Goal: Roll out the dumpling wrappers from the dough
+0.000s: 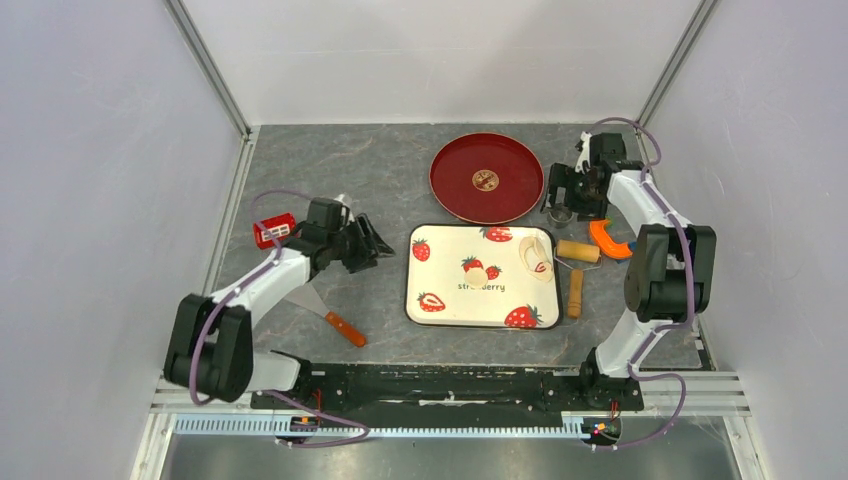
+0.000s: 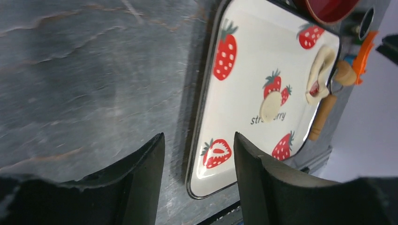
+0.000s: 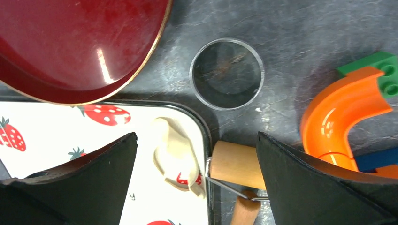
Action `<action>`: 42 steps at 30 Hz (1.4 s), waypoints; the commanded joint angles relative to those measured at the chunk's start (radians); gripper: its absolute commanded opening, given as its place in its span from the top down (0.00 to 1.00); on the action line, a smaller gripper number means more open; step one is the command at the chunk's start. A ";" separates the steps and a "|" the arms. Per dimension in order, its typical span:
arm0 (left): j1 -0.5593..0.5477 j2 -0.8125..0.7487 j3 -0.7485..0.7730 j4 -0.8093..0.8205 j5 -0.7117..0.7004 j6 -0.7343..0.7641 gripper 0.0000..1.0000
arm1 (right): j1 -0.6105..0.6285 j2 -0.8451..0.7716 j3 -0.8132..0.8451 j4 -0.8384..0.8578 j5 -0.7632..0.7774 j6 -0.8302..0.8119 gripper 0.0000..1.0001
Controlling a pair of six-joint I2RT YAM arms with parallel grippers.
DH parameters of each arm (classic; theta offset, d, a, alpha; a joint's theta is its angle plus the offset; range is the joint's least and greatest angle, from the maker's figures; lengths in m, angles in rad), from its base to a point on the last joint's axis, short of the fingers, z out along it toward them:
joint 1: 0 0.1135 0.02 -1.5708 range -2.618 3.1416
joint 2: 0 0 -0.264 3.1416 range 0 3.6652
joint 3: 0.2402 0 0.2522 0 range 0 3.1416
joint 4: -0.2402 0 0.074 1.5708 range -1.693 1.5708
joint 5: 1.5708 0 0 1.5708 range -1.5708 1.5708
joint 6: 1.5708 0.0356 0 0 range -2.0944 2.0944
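- Your right gripper hangs with its jaws spread wide and nothing between them, above the 2 o'clock corner of the tray.
- At 12 o'clock from those fingers the ring cutter sits on the table, just beside the red plate. A glancing touch could skid it into the plate.
- At the tray's 3 o'clock, the rolling pin lies against the rim. Come down off-centre and you may strike the rim and jolt the tray.
- One dumpling wrapper lies flat near the tray's centre. It looks thin, so pinching could tear it.
- The leftover dough slumps at the rim beside the pin and may drag along.
- Your left gripper, likewise open and empty, hovers at the tray's 9 o'clock.
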 commanded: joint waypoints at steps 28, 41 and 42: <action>0.051 0.051 0.044 -0.751 -0.470 -0.130 0.41 | 0.120 -0.063 -0.048 0.031 -0.037 -0.003 0.02; 0.048 0.202 0.051 -0.583 -0.374 -0.011 0.89 | 0.120 -0.061 -0.038 0.023 -0.036 -0.013 0.02; 0.039 0.214 0.065 -0.560 -0.349 0.029 0.94 | 0.119 -0.058 -0.035 0.020 -0.039 -0.012 0.02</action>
